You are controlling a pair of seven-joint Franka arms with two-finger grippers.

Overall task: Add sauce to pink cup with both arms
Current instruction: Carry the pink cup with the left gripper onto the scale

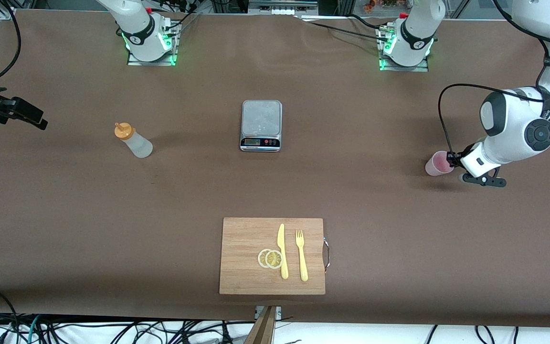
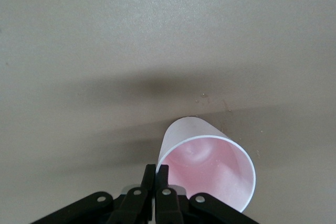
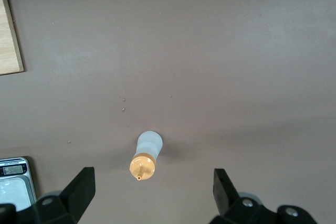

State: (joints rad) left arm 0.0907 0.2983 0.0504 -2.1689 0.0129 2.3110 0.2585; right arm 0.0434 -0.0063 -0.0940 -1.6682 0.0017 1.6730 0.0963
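Observation:
The pink cup (image 1: 438,163) is at the left arm's end of the table, seemingly resting on it. My left gripper (image 1: 452,160) is shut on the cup's wall at the rim, one finger inside and one outside. In the left wrist view the cup (image 2: 210,166) looks empty beside the gripper (image 2: 159,174). The sauce bottle (image 1: 133,141), whitish with an orange cap, stands toward the right arm's end. My right gripper (image 1: 36,122) hangs open above the table near that end. In the right wrist view the bottle (image 3: 146,156) stands below this gripper (image 3: 152,179), untouched.
A small scale (image 1: 261,125) sits mid-table, also seen as the scale (image 3: 16,177) in the right wrist view. A wooden cutting board (image 1: 241,239) lies near the front edge, carrying a yellow knife (image 1: 282,251), a fork (image 1: 301,255) and lemon slices (image 1: 270,258).

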